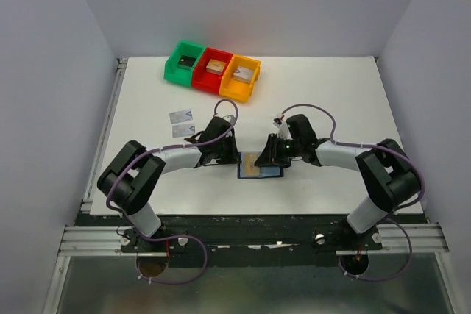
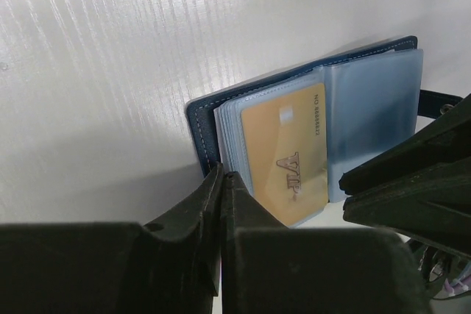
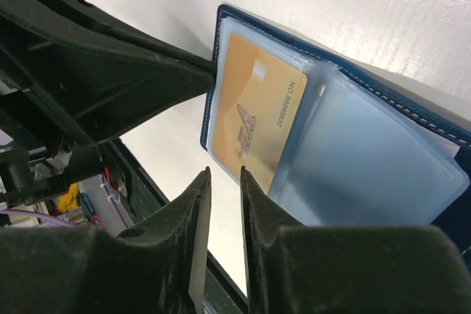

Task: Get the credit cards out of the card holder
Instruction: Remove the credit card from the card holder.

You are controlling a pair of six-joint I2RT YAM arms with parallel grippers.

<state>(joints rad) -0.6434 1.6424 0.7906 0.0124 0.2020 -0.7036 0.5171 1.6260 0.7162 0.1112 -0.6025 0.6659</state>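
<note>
Table [image 2: 110, 49]: card holder [image 2: 368, 108] by L gripper [image 2: 222, 178]

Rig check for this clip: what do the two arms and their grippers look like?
Both the left arm and right arm have pale grey links between bulky black joints, with purple cables looping off them. The left gripper and right gripper have matte black, angular plastic fingers without visible markings.

your left arm [image 1: 173, 158] and right arm [image 1: 342, 154] both bend at the elbow and reach in low toward each other. your left gripper [image 2: 221, 176] has its fingers pressed together with almost no gap. your right gripper [image 3: 224, 178] has its fingers a little apart. the two grippers sit near each other, tip facing tip.
</note>
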